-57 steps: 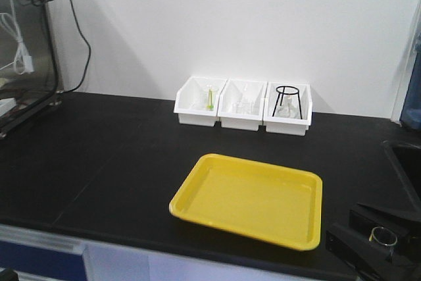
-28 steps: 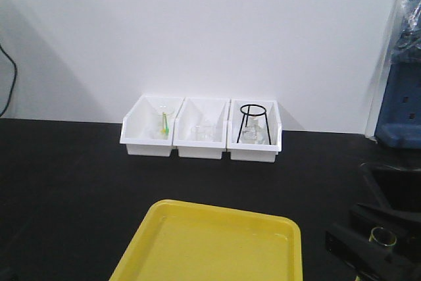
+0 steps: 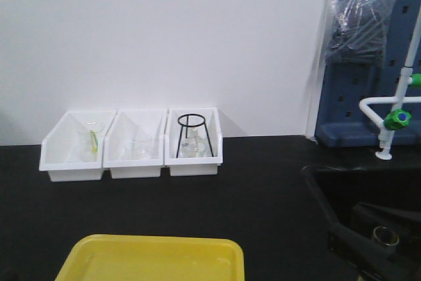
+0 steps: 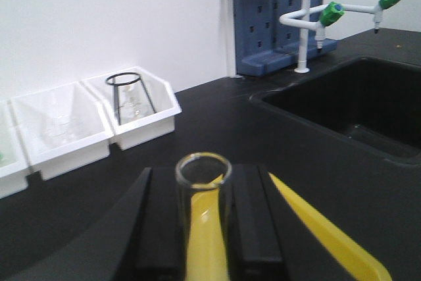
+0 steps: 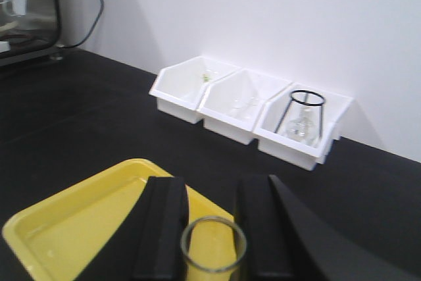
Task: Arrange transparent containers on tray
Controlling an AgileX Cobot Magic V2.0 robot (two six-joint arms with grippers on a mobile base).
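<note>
at bench front edge, yellow tray looks bare; left gripper and right gripper each clamp a glass tube, unplaced.

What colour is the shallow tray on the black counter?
Bright yellow. The shallow rectangular plastic tray shows best in the right wrist view.

A black bench carries a yellow tray at its near edge. Three white bins stand side by side along the wall at the back. To the right, a sink is sunk into the top, with a white tap behind it.
</note>
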